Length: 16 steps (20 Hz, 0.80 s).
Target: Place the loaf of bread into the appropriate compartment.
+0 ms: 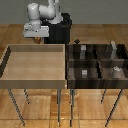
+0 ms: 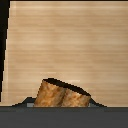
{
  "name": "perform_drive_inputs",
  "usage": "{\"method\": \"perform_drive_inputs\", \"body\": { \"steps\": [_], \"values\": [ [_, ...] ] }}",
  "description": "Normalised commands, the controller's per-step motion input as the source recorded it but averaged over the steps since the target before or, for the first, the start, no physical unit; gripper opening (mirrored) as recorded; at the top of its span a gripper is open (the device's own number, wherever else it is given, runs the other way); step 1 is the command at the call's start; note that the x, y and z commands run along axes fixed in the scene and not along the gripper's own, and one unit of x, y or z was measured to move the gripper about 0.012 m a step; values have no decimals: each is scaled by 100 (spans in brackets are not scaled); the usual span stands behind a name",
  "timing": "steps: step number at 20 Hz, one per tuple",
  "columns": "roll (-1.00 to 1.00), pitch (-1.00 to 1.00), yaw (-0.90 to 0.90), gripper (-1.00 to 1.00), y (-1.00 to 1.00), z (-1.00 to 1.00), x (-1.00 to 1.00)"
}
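Observation:
My gripper hangs above the back rim of the light tan tray, at the exterior view's left. In the wrist view the loaf of bread, a brown lump with a darker crust, sits close between the jaws, with the tan tray floor below it. The gripper is shut on it. The dark-brown four-cell bin stands at the exterior view's right. Its near left cell holds a small low grey cube. The gripper is far from that cell.
The bin's near right cell holds a whitish rounded piece. The two far cells hold grey blocks. A small dark object sits by the bin's far left corner. The robot's black base stands behind the tray.

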Motion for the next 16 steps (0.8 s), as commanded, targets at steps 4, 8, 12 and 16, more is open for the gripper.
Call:
{"method": "perform_drive_inputs", "body": {
  "steps": [4,8,12,16],
  "values": [
    [0,0,0,-100,100,0,0],
    [0,0,0,-100,100,0,0],
    [0,0,0,-100,100,0,0],
    [0,0,0,-100,100,0,0]
  ]
}}
